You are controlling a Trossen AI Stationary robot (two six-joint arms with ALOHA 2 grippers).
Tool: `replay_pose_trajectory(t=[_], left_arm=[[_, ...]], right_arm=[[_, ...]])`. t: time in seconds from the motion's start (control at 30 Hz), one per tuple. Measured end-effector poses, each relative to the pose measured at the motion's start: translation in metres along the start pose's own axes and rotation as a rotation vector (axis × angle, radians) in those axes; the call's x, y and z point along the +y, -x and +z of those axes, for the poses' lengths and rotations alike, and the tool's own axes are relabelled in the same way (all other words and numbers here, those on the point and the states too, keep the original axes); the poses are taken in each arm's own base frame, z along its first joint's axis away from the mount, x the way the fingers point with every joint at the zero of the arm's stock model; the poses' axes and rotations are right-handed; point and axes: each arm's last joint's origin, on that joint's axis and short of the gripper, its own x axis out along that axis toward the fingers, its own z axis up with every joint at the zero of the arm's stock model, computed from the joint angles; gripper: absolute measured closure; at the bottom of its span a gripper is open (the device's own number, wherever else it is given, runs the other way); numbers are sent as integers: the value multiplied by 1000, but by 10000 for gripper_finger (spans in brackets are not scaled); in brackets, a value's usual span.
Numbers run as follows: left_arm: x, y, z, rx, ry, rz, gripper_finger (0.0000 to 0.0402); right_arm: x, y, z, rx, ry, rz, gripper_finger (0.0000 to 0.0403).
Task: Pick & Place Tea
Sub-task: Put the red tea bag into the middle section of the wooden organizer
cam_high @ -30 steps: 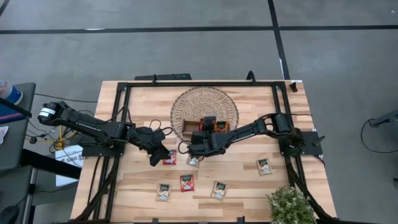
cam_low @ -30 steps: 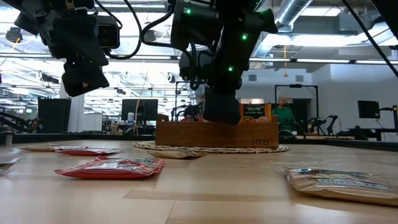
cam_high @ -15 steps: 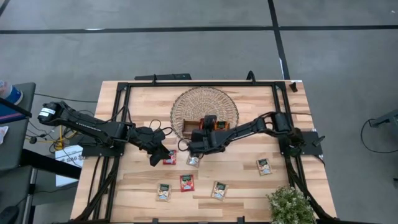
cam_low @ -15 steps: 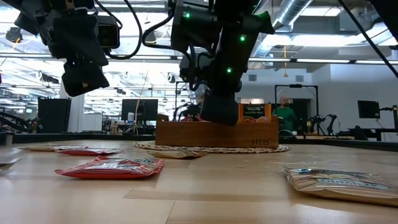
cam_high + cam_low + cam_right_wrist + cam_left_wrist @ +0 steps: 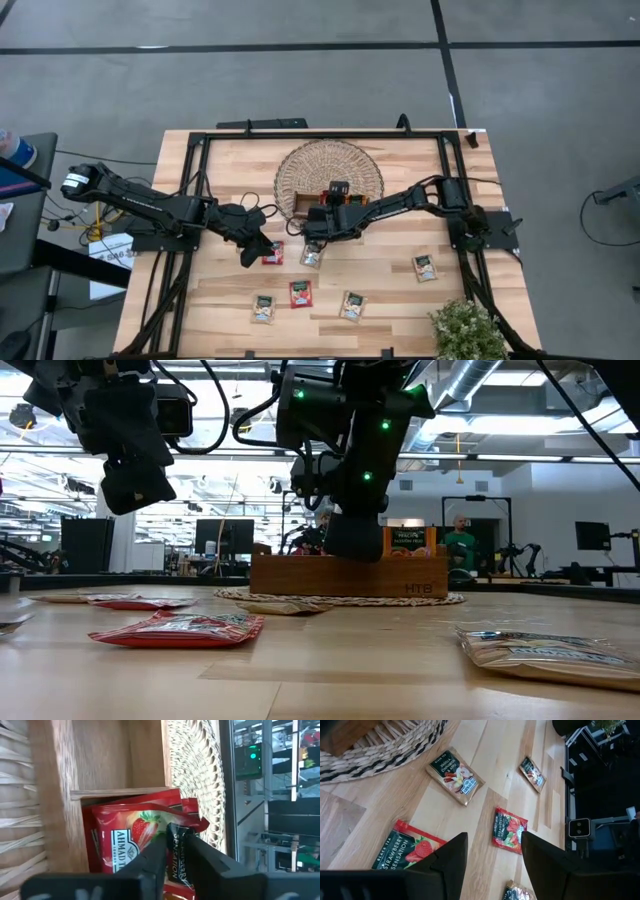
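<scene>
two red sachets (image 5: 131, 838) stand on edge in a middle compartment of the tray (image 5: 52, 795), and the right gripper (image 5: 175, 851) is right at them, its fingers (image 5: 156, 852) a narrow way apart with the edge of the nearer sachet between them; whether they grip it or only flank it i cannot tell. that arm reaches in from the right side of the table (image 5: 400, 285), stretched low over the basket (image 5: 305, 165) with its wrist above the tray. loose tea lies on the table in front of the basket: a red strawberry sachet (image 5: 405, 851) under the left gripper (image 5: 490, 852), a vanilla sachet (image 5: 455, 775) by the basket rim, another red one (image 5: 509, 830), and more pale ones farther out. the left gripper hovers above the table, fingers wide and holding nothing, its arm reaching in from the left side. a plant (image 5: 465, 330) stands at the near right corner.
</scene>
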Motion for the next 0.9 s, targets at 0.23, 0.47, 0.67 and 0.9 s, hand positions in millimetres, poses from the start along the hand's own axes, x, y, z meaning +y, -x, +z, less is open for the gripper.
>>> replay_pose_trajectory(t=[0.23, 0.47, 0.67, 0.9], left_arm=[[0, 0, 0, -4, -6, 4, 224], [0, 0, 0, -6, -21, 5, 224], [0, 0, 0, -6, -21, 6, 224], [0, 0, 0, -6, -21, 6, 224]], right_arm=[[0, 0, 0, 0, 10, -3, 292], [-3, 4, 1, 5, 119, -26, 253], [-8, 11, 7, -10, 118, -43, 239], [-16, 19, 9, 8, 139, -44, 247]])
